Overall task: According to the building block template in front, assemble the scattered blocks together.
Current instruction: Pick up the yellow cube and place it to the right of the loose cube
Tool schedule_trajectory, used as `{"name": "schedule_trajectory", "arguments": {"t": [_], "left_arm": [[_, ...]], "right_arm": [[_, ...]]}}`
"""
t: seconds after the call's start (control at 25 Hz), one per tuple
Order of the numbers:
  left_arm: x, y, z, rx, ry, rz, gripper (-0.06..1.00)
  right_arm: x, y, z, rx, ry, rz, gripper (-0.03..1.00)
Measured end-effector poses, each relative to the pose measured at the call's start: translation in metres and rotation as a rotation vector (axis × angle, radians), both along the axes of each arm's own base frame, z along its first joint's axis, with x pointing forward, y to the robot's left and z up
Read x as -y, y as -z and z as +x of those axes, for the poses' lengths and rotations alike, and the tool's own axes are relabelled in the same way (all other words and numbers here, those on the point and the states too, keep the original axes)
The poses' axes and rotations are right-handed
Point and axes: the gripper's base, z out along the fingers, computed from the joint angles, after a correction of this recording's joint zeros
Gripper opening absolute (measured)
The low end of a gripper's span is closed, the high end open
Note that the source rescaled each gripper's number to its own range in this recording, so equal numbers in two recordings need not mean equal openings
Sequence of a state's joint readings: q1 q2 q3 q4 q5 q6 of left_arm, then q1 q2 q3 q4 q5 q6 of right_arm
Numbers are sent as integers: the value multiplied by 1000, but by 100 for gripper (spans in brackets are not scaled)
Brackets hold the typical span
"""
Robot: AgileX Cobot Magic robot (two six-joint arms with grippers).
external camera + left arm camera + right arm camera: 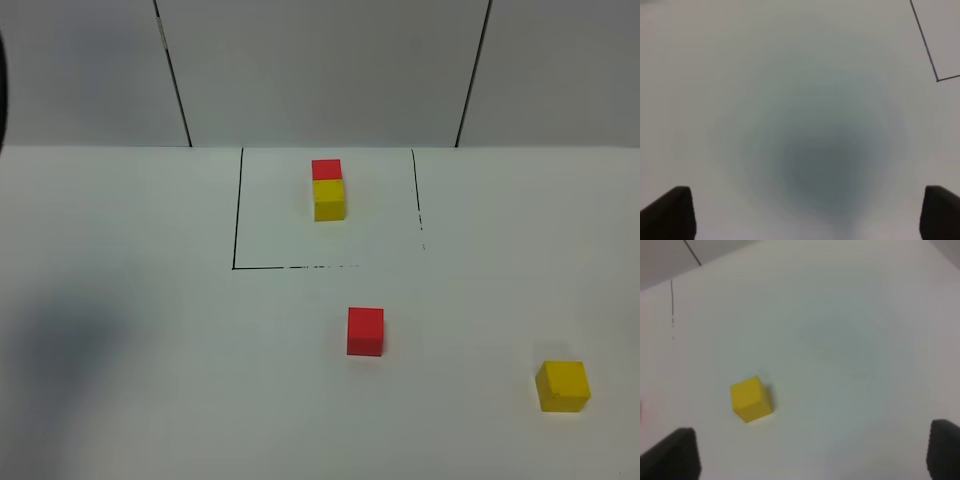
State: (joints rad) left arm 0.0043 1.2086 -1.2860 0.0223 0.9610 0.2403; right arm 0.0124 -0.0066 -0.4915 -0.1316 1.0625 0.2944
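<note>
Yellow cube (563,385) near right; red cube (365,331) left of it, well apart, unjoined. Template (328,188) far. My left claw (807,215), right claw (812,452) spread, empty. All assembly left.

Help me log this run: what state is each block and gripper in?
Template: red and yellow cubes joined, inside the outline.
Red block: loose, outside the outline, not held.
Yellow block: loose, apart from the red one, not held.
Left gripper: open, empty.
Right gripper: open, empty.
</note>
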Motion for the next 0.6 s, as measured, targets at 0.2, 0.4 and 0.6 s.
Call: {"name": "schedule_trajectory", "arguments": {"t": [0.2, 0.4, 0.6], "left_arm": [[0, -12, -71, 115, -68, -60, 97], [1, -1, -132, 209, -142, -137, 97], [1, 37, -173, 223, -158, -161, 97]], "right_arm": [[0, 0, 0, 0, 0, 0, 80], [0, 0, 0, 0, 0, 0, 80], [0, 0, 0, 0, 0, 0, 80]]}}
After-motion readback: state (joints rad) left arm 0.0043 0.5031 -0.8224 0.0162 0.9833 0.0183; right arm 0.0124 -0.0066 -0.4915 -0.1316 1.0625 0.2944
